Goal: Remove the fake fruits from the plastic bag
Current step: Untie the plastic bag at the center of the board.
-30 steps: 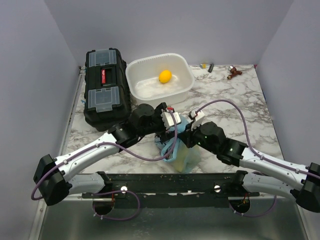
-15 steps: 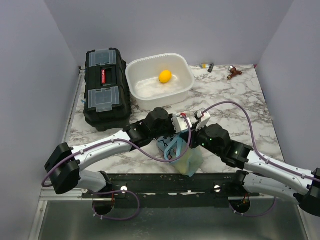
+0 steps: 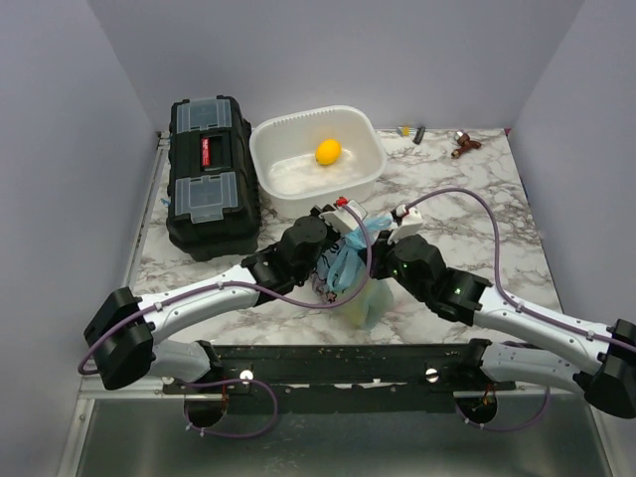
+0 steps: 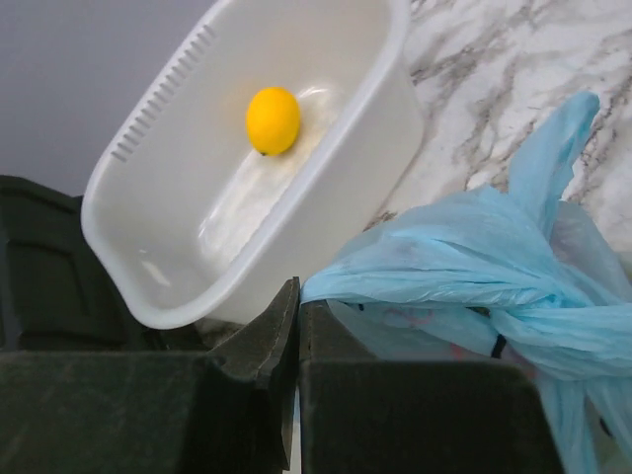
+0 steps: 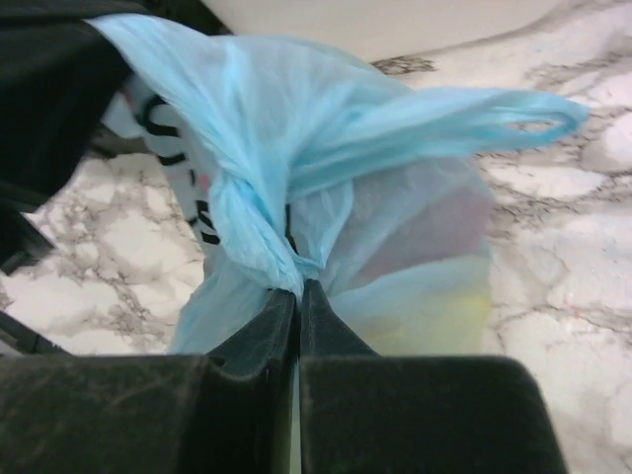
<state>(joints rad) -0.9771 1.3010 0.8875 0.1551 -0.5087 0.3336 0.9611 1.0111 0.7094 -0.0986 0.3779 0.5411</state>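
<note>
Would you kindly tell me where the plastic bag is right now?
In the top view the plastic bag is near the table's front centre, just in front of the white tub, gripped by the left tool and right tool.

A lemon point(image 3: 328, 151) lies in the white tub point(image 3: 288, 175), beside a black toolbox point(image 3: 209, 179) on the marble table point(image 3: 517, 199).

This is a robot test cell in a lab, not a home. Plain grey-lilac walls point(image 3: 60, 149) box in a marble-patterned table point(image 3: 467, 199) on three sides. The left arm point(image 3: 199, 298) and the right arm point(image 3: 527, 323) are mounted on a black rail point(image 3: 338, 363) at its near edge, trailing purple cables point(image 3: 487, 234). A black toolbox point(image 3: 209, 179) and a white plastic tub point(image 3: 298, 199) stand at the back.
</note>
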